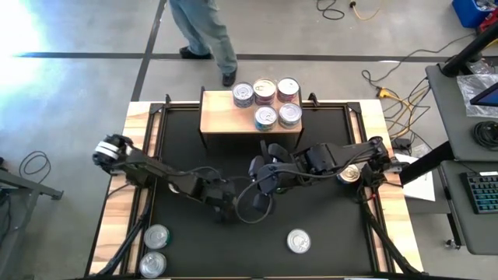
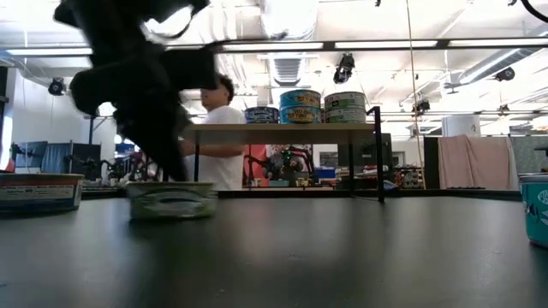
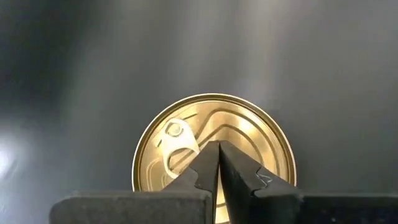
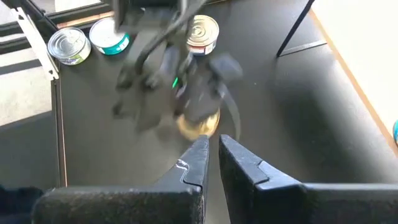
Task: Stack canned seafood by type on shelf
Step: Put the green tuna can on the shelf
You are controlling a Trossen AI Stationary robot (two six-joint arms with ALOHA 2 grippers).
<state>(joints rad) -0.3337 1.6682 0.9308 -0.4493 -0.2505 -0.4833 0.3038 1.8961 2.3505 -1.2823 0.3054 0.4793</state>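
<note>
A gold-lidded can (image 3: 214, 134) sits on the black mat directly under my left gripper (image 3: 217, 152), whose fingers are shut and point down over its lid. In the low view the same can (image 2: 171, 198) rests on its base below the blurred left gripper (image 2: 163, 162). In the high view the left gripper (image 1: 227, 208) hides it. My right gripper (image 4: 212, 144) is slightly open on nothing and hovers just right of the left one (image 1: 261, 185). The wooden shelf (image 1: 222, 120) at the far edge carries several silver-lidded cans (image 1: 266, 92). My left gripper's shut fingers (image 3: 202, 165) come from above, pointing down at the middle of the gold lid beside its pull tab (image 3: 177, 137). I cannot tell whether they touch the lid. The can stands flat on the mat.
Two cans (image 1: 158, 236) (image 1: 153, 264) lie at the mat's near left corner, one (image 1: 299, 241) near the middle of the near edge, and another (image 1: 348, 173) under the right arm. Black frame bars line the mat's sides. A person (image 1: 206, 35) stands beyond the far edge.
</note>
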